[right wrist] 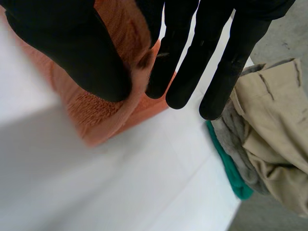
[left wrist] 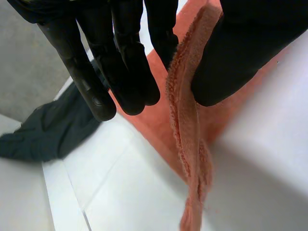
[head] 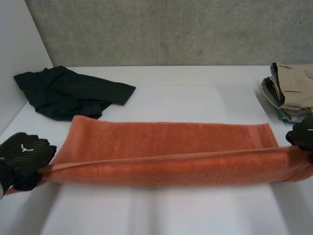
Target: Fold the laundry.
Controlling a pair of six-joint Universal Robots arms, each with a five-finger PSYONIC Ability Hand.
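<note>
Touching — left hand (head: 24, 157), right hand (head: 302, 134) — towel (head: 166, 147).

Light falls soft and even from overhead, so the white table (head: 195, 93) is bright, nearly washed out at its middle. The orange towel (head: 166, 152) throws only a faint grey shadow along its near edge. My left hand (left wrist: 115, 62) and right hand (right wrist: 202, 53) read as almost featureless black, with a dull sheen on the fingers (left wrist: 94, 98).

The left robot hand (head: 22, 159) sits at the front left edge of the tabletop (head: 195, 93). Its straight fingers (left wrist: 130, 72) and thumb pinch one end of the long orange terry towel (head: 166, 147). The right robot hand (head: 303, 134), at the right edge, pinches the other end likewise.
</note>
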